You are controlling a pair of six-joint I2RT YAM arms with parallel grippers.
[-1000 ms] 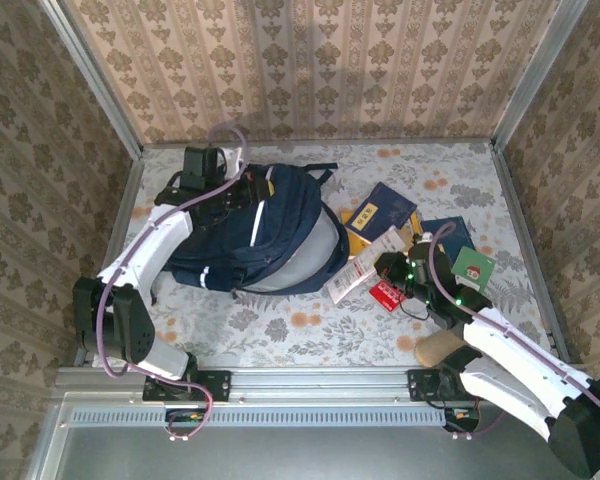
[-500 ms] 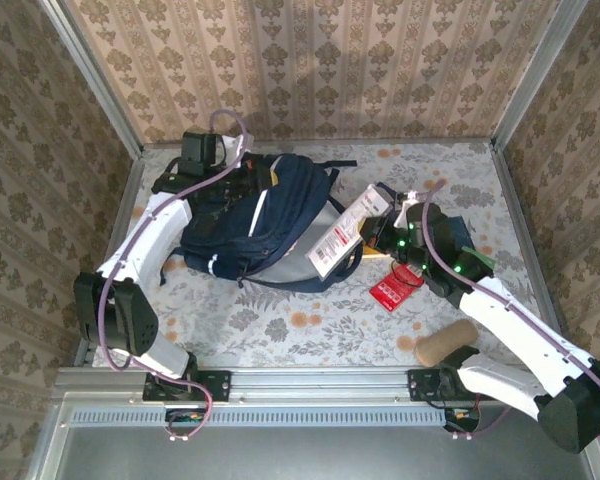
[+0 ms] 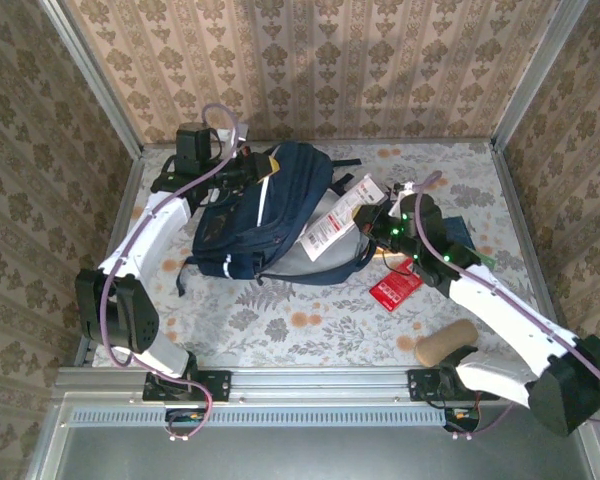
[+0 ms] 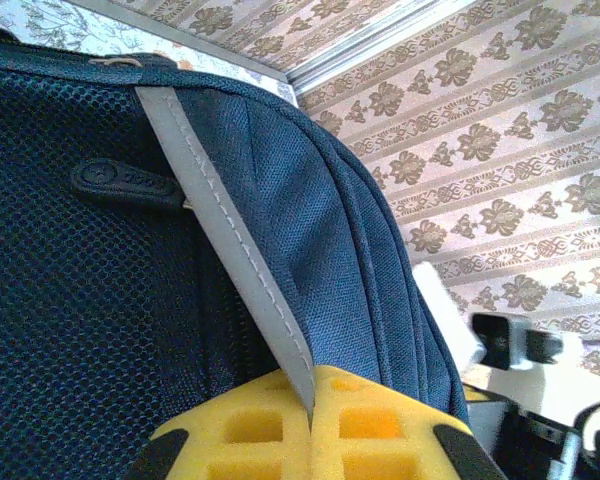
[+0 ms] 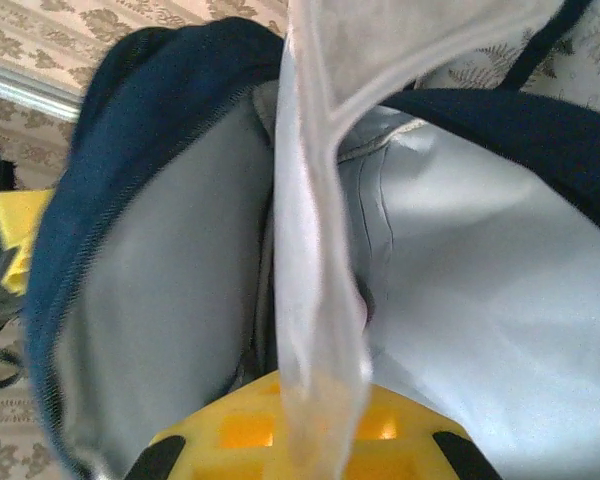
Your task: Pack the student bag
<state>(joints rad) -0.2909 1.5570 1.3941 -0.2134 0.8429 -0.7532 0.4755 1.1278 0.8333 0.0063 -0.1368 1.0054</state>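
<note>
Top external view: shows the student bag (image 3: pixel 265 215), a large dark navy fabric backpack with grey reflective stripes, lying toward the far left of the floral-patterned table (image 3: pixel 310 330), with the open mouth turned to the right. Left wrist view: finds the left gripper (image 4: pixel 310 425) pressed together on the bag's upper edge, pinching the fabric at a reflective stripe. Right wrist view: finds the right gripper (image 5: pixel 315 440) clamped on a flat, clear-wrapped white packet (image 5: pixel 315 250), held at the mouth of the open compartment with pale grey lining behind it. Probably handles as soft, floppy and fairly light, sagging shut unless held up. Best taken at a stitched seam, stripe or top rim rather than loose mesh. May slide on the table if pushed.
</note>
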